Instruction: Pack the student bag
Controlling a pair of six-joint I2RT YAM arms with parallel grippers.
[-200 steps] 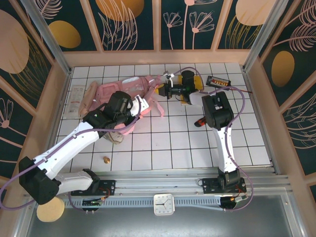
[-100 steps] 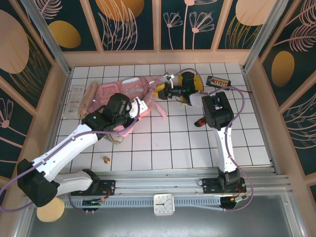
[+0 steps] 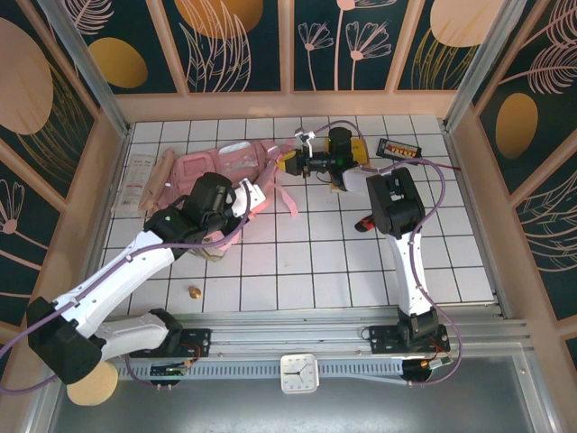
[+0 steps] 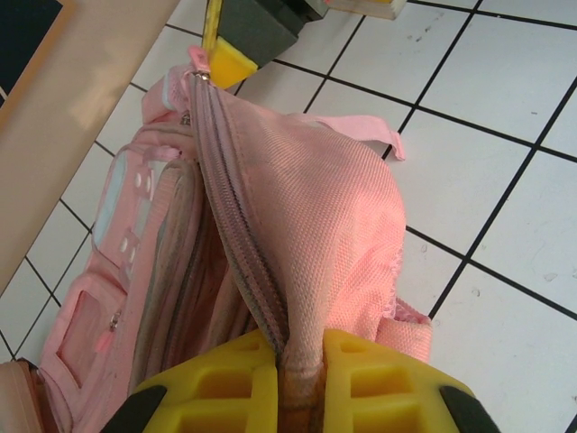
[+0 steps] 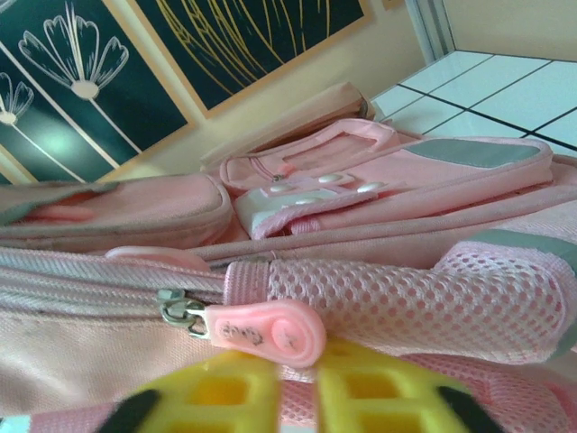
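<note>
Overhead, the student bag point(image 3: 221, 167) lies on the white-tiled desk point(image 3: 315, 262), stretched between the two sets of fingers. The left fingers point(image 3: 255, 193) are pressed together on a raised fold of the bag's pink fabric. In the left wrist view, the yellow left fingers point(image 4: 248, 374) clamp that fold right beside the zipper point(image 4: 225, 225). The zipper runs straight away from them along the ridge of the student bag point(image 4: 315, 198) to its far end, where one yellow tip of the right fingers point(image 4: 233, 61) sits just beside it. The right fingers point(image 3: 290, 163) meet the bag's opposite end. In the right wrist view, the pink zipper pull point(image 5: 266, 336) lies just above the right fingers point(image 5: 252, 392), its rounded end over the narrow gap between them; whether they pinch it cannot be told. A mesh strap point(image 5: 406, 298) runs just beyond the pull, and the bag's front pockets point(image 5: 361, 185) rise farther ahead of these fingers.
</note>
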